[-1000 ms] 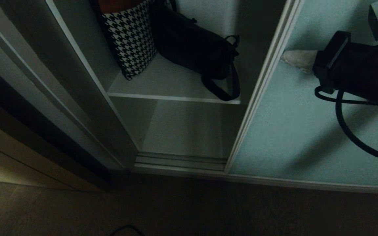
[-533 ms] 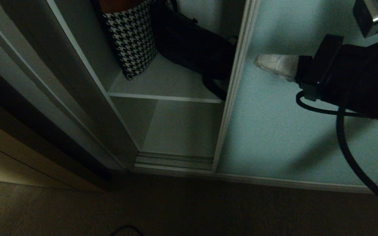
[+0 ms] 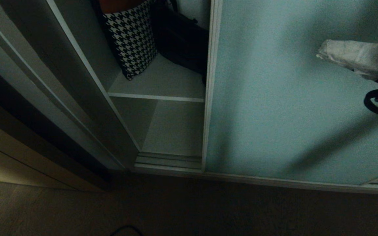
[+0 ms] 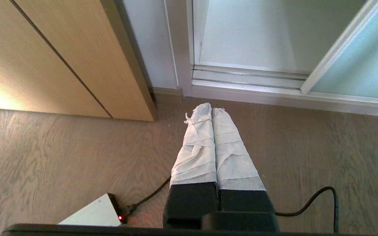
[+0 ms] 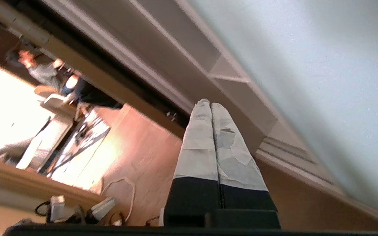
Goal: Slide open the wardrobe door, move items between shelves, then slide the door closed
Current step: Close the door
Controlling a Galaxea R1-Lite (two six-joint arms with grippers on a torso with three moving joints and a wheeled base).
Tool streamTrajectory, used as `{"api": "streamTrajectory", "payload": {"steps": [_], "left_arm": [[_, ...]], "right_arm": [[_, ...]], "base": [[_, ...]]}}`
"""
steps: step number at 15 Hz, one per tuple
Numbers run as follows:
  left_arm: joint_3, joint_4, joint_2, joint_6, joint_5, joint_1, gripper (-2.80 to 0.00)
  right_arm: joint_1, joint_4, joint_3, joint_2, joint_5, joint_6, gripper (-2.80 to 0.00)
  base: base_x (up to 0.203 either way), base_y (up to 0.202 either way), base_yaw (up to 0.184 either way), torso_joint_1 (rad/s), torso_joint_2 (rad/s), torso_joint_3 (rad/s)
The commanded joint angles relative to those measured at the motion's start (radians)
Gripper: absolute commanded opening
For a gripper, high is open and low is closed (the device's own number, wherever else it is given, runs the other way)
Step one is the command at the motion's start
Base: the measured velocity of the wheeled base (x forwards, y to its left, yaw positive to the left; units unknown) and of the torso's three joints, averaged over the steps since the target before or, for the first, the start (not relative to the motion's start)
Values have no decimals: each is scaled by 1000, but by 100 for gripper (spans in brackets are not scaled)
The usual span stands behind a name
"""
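The right tool [image 3: 322,54], its white-wrapped fingers [image 5: 208,137] clenched together on nothing, reaches in from the right edge of the head view and points left across the face of the sliding wardrobe door [image 3: 290,108]; whether it touches the panel cannot be told. The door stands upright, its long axis vertical, its silver frame edge [image 3: 209,85] covering most of the wardrobe opening and leaving a narrow gap at the left. In that gap the upper shelf [image 3: 156,97] runs crosswise, cut off by the door. On it the black bag [image 3: 180,42] is mostly hidden behind the door frame, dark and hard to make out, beside a houndstooth cushion [image 3: 130,39] that leans upright. The left tool [image 4: 212,111] hangs clenched and empty above the wooden floor [image 4: 61,157], pointing at the wardrobe's bottom track [image 4: 248,73].
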Motion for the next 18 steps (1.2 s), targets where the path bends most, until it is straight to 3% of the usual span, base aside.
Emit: {"api": "streamTrajectory", "payload": {"steps": [1, 4, 10, 13, 15, 18], "left_arm": [[0, 0, 0, 0, 0, 0, -280], [0, 0, 1, 0, 0, 0, -280], [0, 0, 1, 0, 0, 0, -280], [0, 0, 2, 0, 0, 0, -280], [0, 0, 0, 0, 0, 0, -280], [0, 0, 0, 0, 0, 0, -280]], "right_arm": [[-22, -1, 20, -53, 1, 2, -280], [-104, -2, 56, -82, -2, 1, -280], [-389, 6, 53, -129, -12, 3, -280], [-593, 28, 51, -137, -5, 5, -280], [-751, 114, 52, -176, 12, 7, -280], [-982, 197, 30, -231, 47, 114, -280]], "base": [[0, 0, 0, 0, 0, 0], [0, 0, 0, 0, 0, 0], [0, 0, 0, 0, 0, 0], [0, 0, 0, 0, 0, 0], [0, 0, 0, 0, 0, 0], [0, 0, 0, 0, 0, 0]]}}
